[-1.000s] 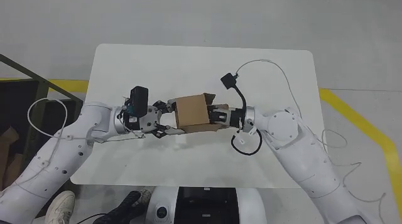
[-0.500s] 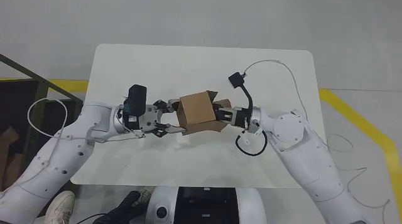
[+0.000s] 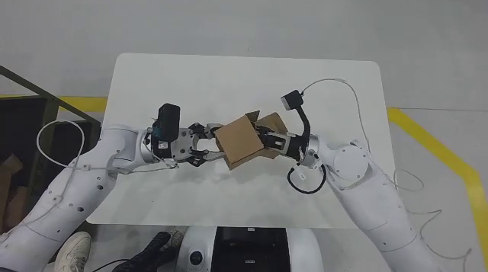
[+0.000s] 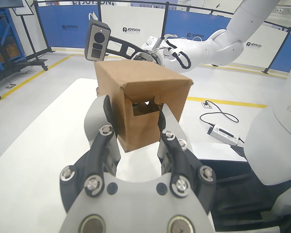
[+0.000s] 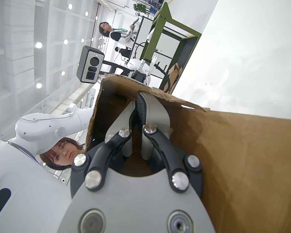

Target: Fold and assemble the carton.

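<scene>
— Carton [image 3: 242,139] over the middle of the table [image 3: 152,81], tilted, slung between both arms! Plain brown cardboard on every face showing.

— And the end face toward the left arm has a squarish opening [image 4: 145,109] between its flaps. Left gripper [image 4: 135,111]: fingers spread wide, one on each side of the carton's lower corner, pads just beside the cardboard. Whether they press, I cannot tell.

— Far end now. Right gripper [image 5: 138,98] is reaching inside the open end, fingers pressed together, with nothing between them.

— Any writing?

— Dark lettering and logos on the white and blue barrier panels [image 4: 70,25] in the hall behind. That is where the print sits.

— What else is around?

— A white cable [image 3: 343,89] arcs from the right arm's wrist camera [image 3: 290,100] over the table's right half. Off the left edge stands a green frame [image 3: 30,97], with cardboard pieces [image 5: 174,70] by it. A yellow floor line [image 3: 431,139] runs off the right edge. On the floor beside the table lie a black lead and a grey power brick [image 4: 223,132].

— Anything in the way?

— That wrist camera sits just behind the carton's top edge, seen from the left wrist. The left arm's wrist camera [image 5: 89,64] peers over the open rim from the other side.
</scene>
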